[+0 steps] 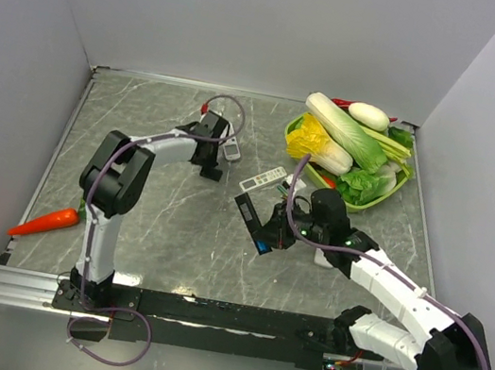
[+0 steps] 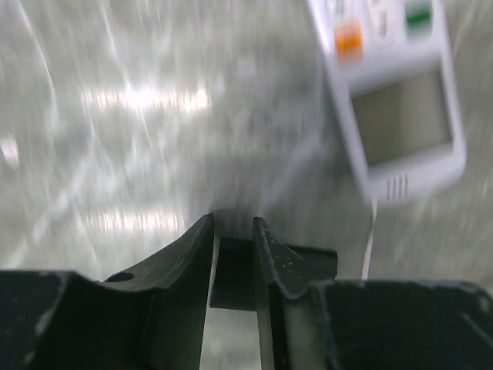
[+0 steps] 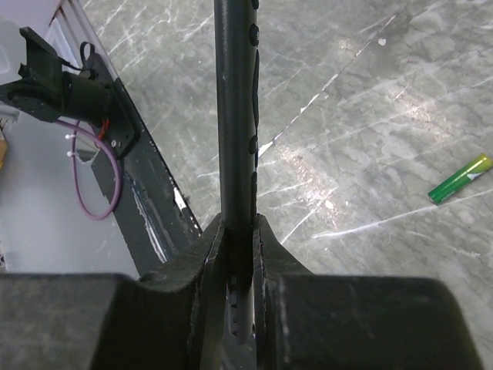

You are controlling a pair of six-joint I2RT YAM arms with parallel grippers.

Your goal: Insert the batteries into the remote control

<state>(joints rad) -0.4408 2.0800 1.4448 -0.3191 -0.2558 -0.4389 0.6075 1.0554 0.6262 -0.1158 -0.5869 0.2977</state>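
right gripper (image 3: pixel 237 227) clamped the black remote (image 3: pixel 233 116) edge-on at centre frame, probably to steady it for loading; a green battery (image 3: pixel 460 178) lay at right. left gripper (image 2: pixel 233 227) had its jaws nearly together, contents unclear.

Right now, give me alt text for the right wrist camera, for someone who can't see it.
The right gripper is shut on a slim black remote control, held edge-on up the middle of the frame. Beneath is a grey marbled table, a green battery lying at right and a purple cable at left.
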